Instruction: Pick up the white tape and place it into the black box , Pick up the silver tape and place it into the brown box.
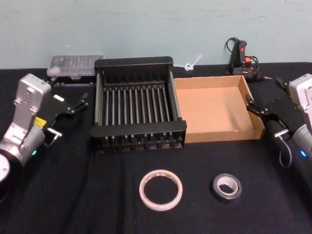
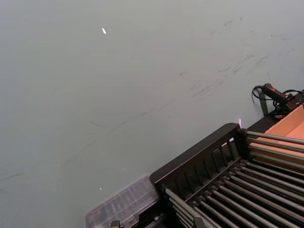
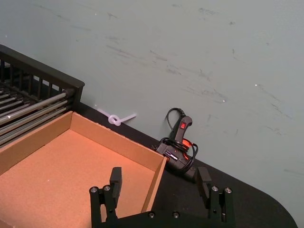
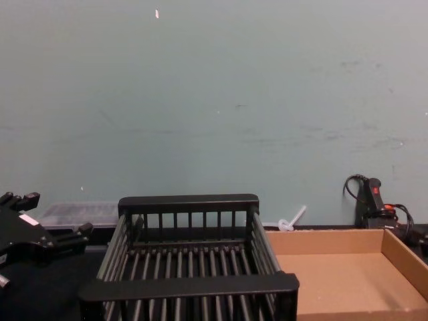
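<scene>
1. The desk (image 1: 73,195) is covered in matte black cloth and backs against a pale teal wall (image 4: 214,100) marked with scuffs. The dark cloth could hide the grey roll's edge from a descending end effector.
2. The black box (image 1: 139,105), a slatted crate, sits at centre back and holds nothing. Its thick rims stand tall, so a tape carried in low might clip the near rim and drop short.
3. The brown box (image 1: 214,109), a shallow cardboard tray, touches the crate's right side and holds nothing either. Its low, light walls could shift or buckle if bumped.
4. The left end effector (image 1: 77,105) hangs left of the crate, released, jaws apart. The right end effector (image 3: 160,183) hovers at the tray's far right corner, also released, jaws spread wide; a careless swing from there risks catching that corner.
5. The white tape (image 1: 161,189) lies flat near the front, ahead of the crate. Being thin, it likely offers little edge to pinch and may slide on the cloth.
6. The silver tape (image 1: 226,186) lies flat just right of it, apart from it. The two lie close enough that a stray finger could nudge the wrong roll.
7. A clear plastic case (image 1: 75,66), a black hot glue gun (image 3: 179,142) and a white zip tie (image 3: 115,118) rest along the back wall.
</scene>
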Controlling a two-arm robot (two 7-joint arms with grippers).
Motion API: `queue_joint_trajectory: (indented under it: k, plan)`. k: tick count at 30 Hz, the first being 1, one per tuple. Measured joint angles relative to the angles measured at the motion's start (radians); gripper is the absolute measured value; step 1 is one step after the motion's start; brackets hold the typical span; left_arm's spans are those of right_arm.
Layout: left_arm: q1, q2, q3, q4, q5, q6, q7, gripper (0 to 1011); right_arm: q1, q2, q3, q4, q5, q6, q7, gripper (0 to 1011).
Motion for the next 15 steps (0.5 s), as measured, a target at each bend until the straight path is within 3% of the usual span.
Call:
queue_joint_trajectory:
  k: [15]
  plan:
    - [0.000,0.000,0.000,0.000,0.000,0.000,0.000,1001,-0.006,-0.006,0.012,-0.001,0.000,-0.001,0.009,1000]
